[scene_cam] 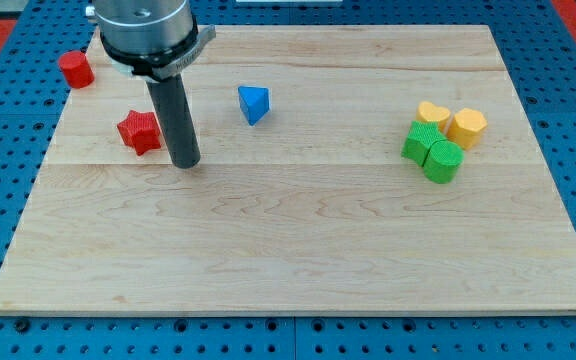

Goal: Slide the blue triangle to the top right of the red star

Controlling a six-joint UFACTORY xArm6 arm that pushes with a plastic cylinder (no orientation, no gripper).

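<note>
The blue triangle (254, 103) lies on the wooden board (298, 250) in the upper middle-left. The red star (140, 131) lies to its left and a little lower. My tip (185, 162) touches the board just right of the red star and below-left of the blue triangle, apart from both. The dark rod rises from it to the arm's head at the view's top left.
A red cylinder (75, 69) sits at the board's top left edge. At the right, two yellow blocks (433, 115) (466, 127) and two green blocks (421, 141) (444, 160) form a tight cluster. Blue pegboard surrounds the board.
</note>
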